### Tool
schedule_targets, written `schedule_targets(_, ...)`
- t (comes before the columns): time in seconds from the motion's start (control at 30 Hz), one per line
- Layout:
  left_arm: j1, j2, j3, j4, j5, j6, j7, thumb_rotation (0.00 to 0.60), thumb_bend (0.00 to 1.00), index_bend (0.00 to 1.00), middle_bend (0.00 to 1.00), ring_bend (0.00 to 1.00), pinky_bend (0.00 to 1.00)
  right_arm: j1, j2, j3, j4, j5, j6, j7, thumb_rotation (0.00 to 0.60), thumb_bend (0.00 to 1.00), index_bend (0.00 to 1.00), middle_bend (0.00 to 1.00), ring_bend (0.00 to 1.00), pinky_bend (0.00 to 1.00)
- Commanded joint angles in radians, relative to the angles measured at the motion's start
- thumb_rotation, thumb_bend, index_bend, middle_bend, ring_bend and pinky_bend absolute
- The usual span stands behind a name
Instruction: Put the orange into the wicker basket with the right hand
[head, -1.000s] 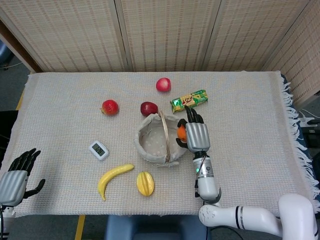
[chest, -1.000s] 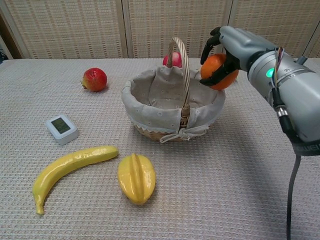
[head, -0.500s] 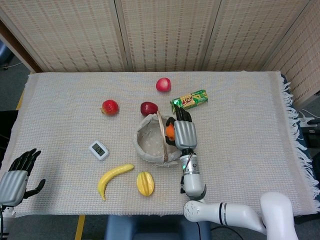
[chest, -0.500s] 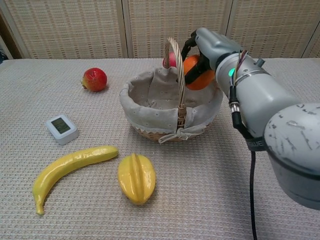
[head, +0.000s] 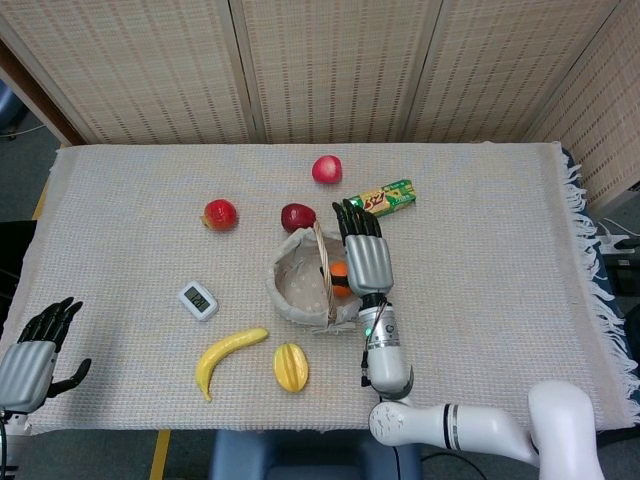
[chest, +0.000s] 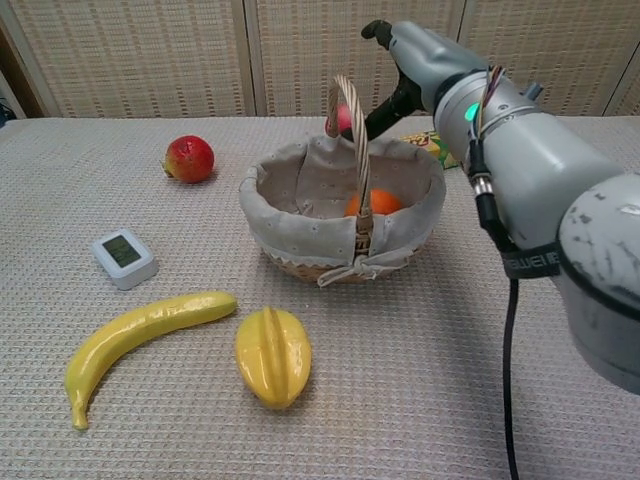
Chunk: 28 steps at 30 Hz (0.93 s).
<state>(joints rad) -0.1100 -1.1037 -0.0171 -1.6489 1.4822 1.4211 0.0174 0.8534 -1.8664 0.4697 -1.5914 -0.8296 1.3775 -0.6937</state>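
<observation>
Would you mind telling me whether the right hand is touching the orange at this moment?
Apart. The chest view shows the orange lying inside the wicker basket, while the right hand is raised above, fingers open.

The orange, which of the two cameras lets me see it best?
The chest view: the orange lies inside the basket, its top plain above the cloth rim, just behind the handle. In the head view, only a small orange patch shows, because the right hand above the basket covers most of it.

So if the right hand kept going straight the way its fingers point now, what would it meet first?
Probably the woven screen behind the table; the right hand is level and high enough to pass above the snack packet.
</observation>
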Motion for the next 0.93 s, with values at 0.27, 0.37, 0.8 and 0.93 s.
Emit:
schedule_targets(0.27,0.004,0.003,0.001,-0.002,-0.004,0.004,0.01,0.6,0.33,0.0,0.0,0.0,0.1,-0.233,0.417,-0.227,-0.431,-0.128,0.036,-0.014,0.551,0.11,0.0,0.0,0.0,0.04)
schedule_targets(0.37,0.005,0.0,0.0,-0.003,-0.004,0.007,0.019,0.6,0.33,0.0,0.0,0.0,0.11,-0.331,0.564,-0.351,-0.498,-0.245,0.067,0.019,0.55,0.11,0.0,0.0,0.0,0.02)
schedule_targets(0.8,0.007,-0.011,-0.003,0.004,0.003,0.02,0.041,0.6,0.33,0.0,0.0,0.0,0.1,-0.656,0.676,-0.646,-0.207,-0.675,0.269,0.35,0.549,0.11,0.0,0.0,0.0,0.01)
schedule_targets(0.93,0.007,-0.011,-0.001,0.005,0.011,0.025,0.04,0.6,0.33,0.0,0.0,0.0,0.1,-0.693,0.655,-0.63,-0.114,-0.713,0.304,0.414,0.55,0.1,0.0,0.0,0.0,0.01)
